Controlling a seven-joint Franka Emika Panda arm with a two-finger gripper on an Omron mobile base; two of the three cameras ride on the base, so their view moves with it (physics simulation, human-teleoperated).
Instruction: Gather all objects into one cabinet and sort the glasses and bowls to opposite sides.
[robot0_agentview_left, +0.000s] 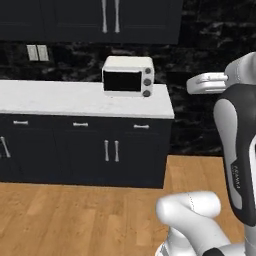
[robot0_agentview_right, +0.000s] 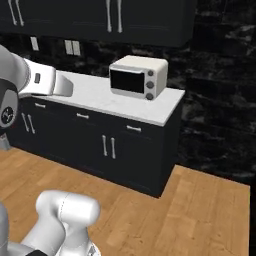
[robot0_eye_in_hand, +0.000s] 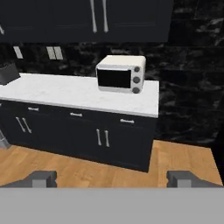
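My gripper (robot0_eye_in_hand: 112, 178) is open, its two dark fingertips (robot0_eye_in_hand: 41, 177) set wide apart at the bottom of the hand view with nothing between them. It hangs in the air well back from the counter, facing it. A matte black upper wall cabinet (robot0_agentview_left: 75, 20) (robot0_agentview_right: 145, 20) (robot0_eye_in_hand: 131, 17) runs along the top, its doors shut, with silver handles. The glasses and bowls are out of view.
A white microwave (robot0_agentview_left: 127, 76) (robot0_agentview_right: 138, 76) (robot0_eye_in_hand: 120, 73) stands at the right end of the white counter (robot0_agentview_left: 60, 97) (robot0_agentview_right: 95, 97) (robot0_eye_in_hand: 65, 92). Black base cabinets sit below. A dark object (robot0_eye_in_hand: 8, 73) stands on the counter's far left. Wooden floor (robot0_agentview_left: 75, 215) lies in front.
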